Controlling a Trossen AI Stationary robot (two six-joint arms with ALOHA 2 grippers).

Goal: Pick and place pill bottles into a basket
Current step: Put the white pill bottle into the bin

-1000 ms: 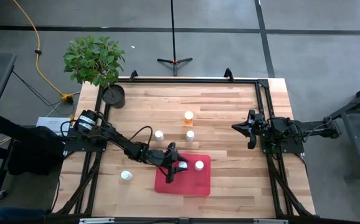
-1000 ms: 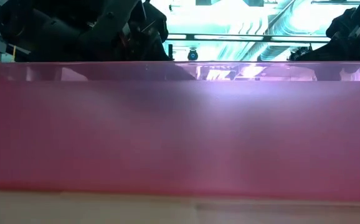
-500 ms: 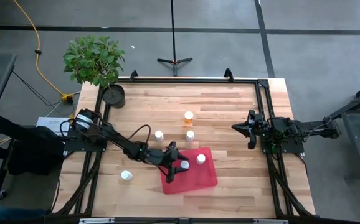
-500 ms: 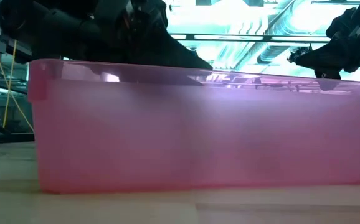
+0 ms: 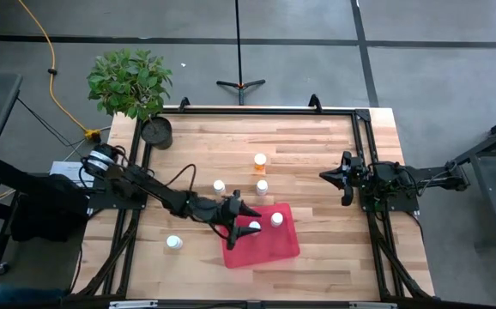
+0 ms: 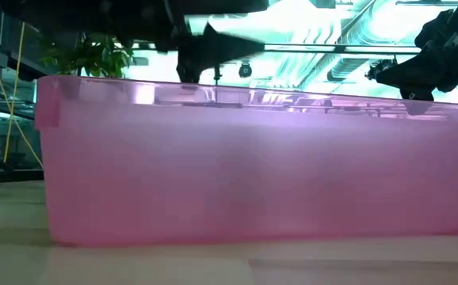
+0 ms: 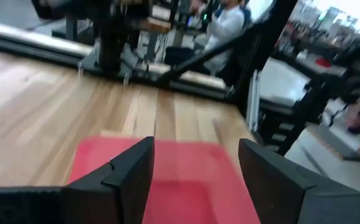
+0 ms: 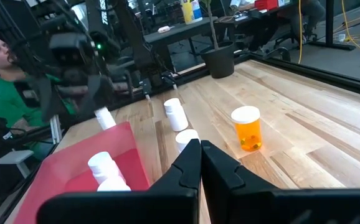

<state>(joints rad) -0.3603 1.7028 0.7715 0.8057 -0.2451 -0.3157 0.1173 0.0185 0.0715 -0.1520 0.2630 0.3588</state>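
The red basket (image 5: 263, 240) lies turned askew at the table's near middle and fills the low view (image 6: 253, 182). Two white pill bottles (image 5: 254, 227) (image 5: 275, 220) stand in it. On the wood stand an amber bottle (image 5: 259, 160) and white bottles (image 5: 262, 185) (image 5: 219, 185) (image 5: 174, 243). My left gripper (image 5: 241, 211) is open and empty, above the basket's far left corner; the red floor shows between its fingers (image 7: 195, 162). My right gripper (image 5: 327, 176) waits shut at the table's right (image 8: 200, 152).
A black round pot (image 5: 156, 131) with a green plant (image 5: 130, 81) stands at the far left corner. A black frame rail (image 5: 257, 110) runs round the table. A person in green (image 8: 5, 93) sits beyond the table's left side.
The basket has slid away from the near edge and turned, its right end swinging toward the far edge. My left gripper has risen, away from a white bottle that stays standing in the basket.
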